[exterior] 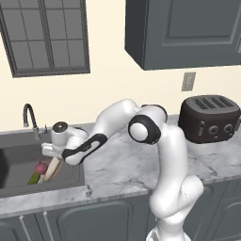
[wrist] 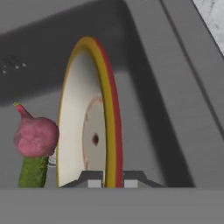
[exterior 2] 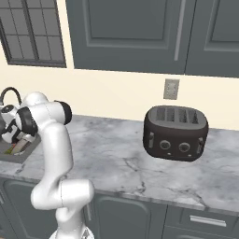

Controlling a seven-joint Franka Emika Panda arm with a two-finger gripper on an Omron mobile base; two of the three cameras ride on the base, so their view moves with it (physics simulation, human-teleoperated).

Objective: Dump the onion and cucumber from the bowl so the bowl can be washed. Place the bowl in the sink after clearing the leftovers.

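A: Over the sink, far left of the counter, the gripper is holding the bowl on edge, fingers pinching narrow on its rim.

B: Food still in it?

A: No. The onion and the cucumber are sitting in the basin just left of the bowl, so the dump is looking done. Bowl release is still pending.

B: Materials?

A: Bowl is reading as glazed, cream inside, yellow-red rim; onion knobbly purple, cucumber stubby green; basin matte grey, counter veined marble.
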